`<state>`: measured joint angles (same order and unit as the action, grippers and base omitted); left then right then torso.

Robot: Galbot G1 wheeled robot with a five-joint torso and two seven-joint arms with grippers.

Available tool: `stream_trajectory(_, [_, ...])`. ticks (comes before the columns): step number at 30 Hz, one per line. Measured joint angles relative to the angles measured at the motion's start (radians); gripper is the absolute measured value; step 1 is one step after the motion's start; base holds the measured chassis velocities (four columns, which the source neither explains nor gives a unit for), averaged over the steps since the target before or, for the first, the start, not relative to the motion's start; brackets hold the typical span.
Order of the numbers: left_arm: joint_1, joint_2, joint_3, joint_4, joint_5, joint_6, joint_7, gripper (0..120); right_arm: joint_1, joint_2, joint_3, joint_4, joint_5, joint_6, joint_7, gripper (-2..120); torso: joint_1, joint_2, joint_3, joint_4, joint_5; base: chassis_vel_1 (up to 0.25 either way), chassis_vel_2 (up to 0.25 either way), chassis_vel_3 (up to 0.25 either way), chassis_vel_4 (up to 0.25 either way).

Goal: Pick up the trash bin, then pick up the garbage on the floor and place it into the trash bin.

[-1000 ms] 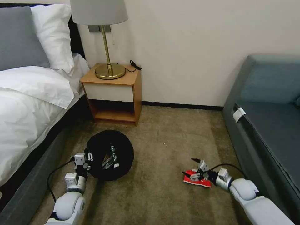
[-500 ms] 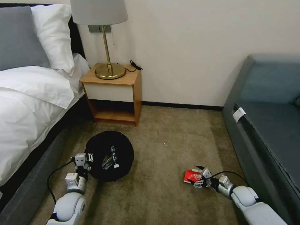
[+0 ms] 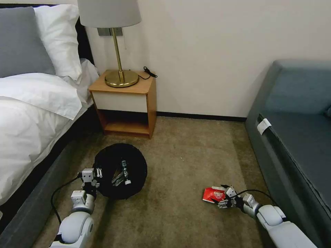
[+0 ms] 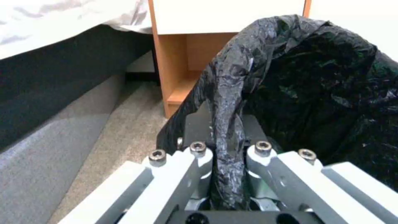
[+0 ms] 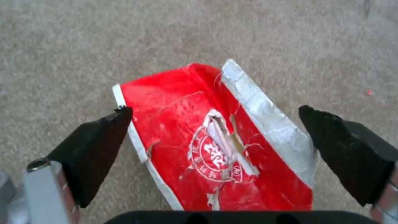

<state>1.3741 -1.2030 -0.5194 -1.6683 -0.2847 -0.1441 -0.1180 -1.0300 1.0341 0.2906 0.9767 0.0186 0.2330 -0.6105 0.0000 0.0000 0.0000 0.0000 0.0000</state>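
Note:
The trash bin, lined with a crinkled black bag, is beside the bed with a small bottle and wrappers inside. My left gripper is shut on its left rim; in the left wrist view the fingers pinch the black bag fold. The red snack packet lies on the carpet at the right, torn and creased. My right gripper is low at the packet's near end and open. Its black fingertips stand wide on either side of the packet, not touching it.
A wooden nightstand with a brass lamp stands against the wall behind the bin. The bed runs along the left, a grey-blue sofa along the right. Bare carpet lies between the bin and the packet.
My right gripper has drawn back toward me and dropped lower, from over the red packet to its near end. The packet now lies flat, partly between the fingers. Left gripper and bin have held still.

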Motion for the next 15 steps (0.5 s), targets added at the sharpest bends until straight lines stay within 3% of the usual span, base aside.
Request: stream_trajectory(15, [-0.001, -0.004, 0.006, -0.021, 0.007, 0.013, 0.000, 4, 0.033, 0.056, 0.075, -0.078, -0.128, 0.020, -0.057, 100, 0.000, 0.000, 0.000, 0.0000, -0.0001, 0.000, 0.000, 0.000, 0.000])
